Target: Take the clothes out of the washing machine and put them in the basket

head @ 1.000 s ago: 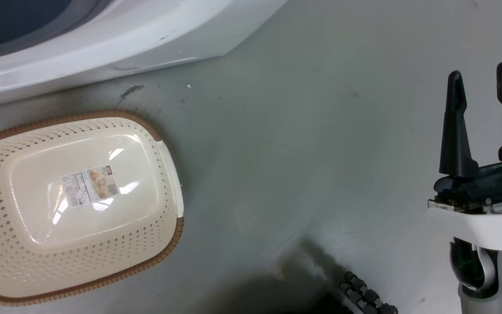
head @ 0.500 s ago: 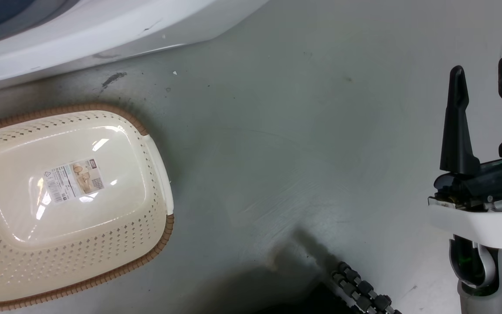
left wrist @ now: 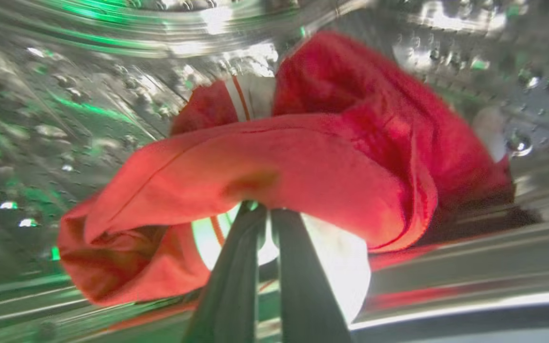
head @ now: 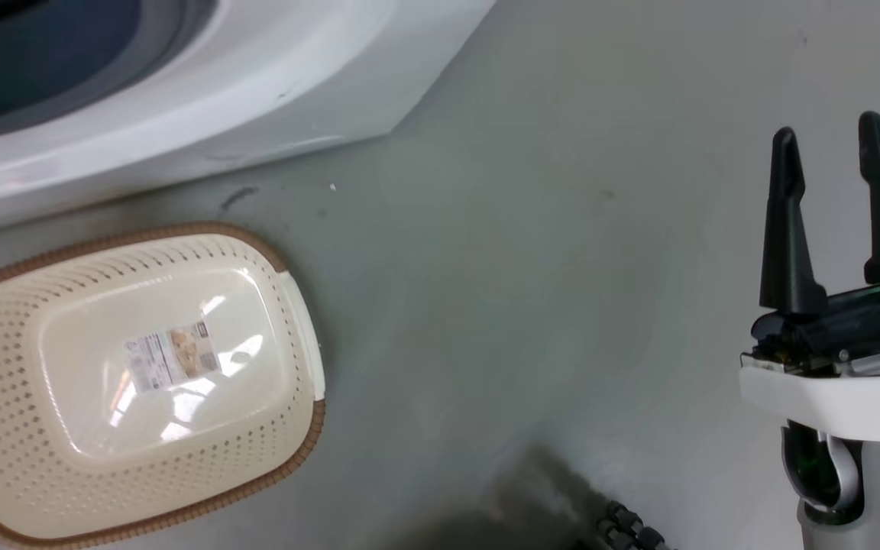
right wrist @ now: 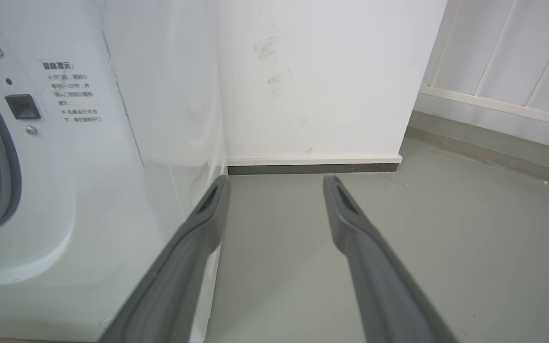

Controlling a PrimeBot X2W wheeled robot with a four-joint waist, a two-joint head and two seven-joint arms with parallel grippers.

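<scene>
left gripper (left wrist: pixel 265 212): inside the steel drum (left wrist: pixel 65 119), fingers pinched together on a fold of the clothes (left wrist: pixel 279 166); the wrist view is motion-blurred, so I can't tell how deep the bite goes
clothes: red bundle bunched just past and around the fingertips, white striped panel showing above them, more red trailing off right of the fingers onto the drum wall
basket (head: pixel 4 382): on the floor, empty, well to the left of the right gripper, just in front of the washing machine (head: pixel 272 92)
washing machine: porthole gasket at far left of the right wrist view, cabinet side just left of that gripper's left finger
right gripper (head: pixel 828 126): released, holding nothing, fingers spread, hovering over bare floor (head: pixel 524 267)
risk 1: grip looks like a shallow pinch on one fold; the bundle's weight could slip it out on the pull
risk 2: trailing cloth could drag or snag on the gasket lip and drop short of the basket
risk 3: pinch may have only one garment, the other left behind in the drum
</scene>
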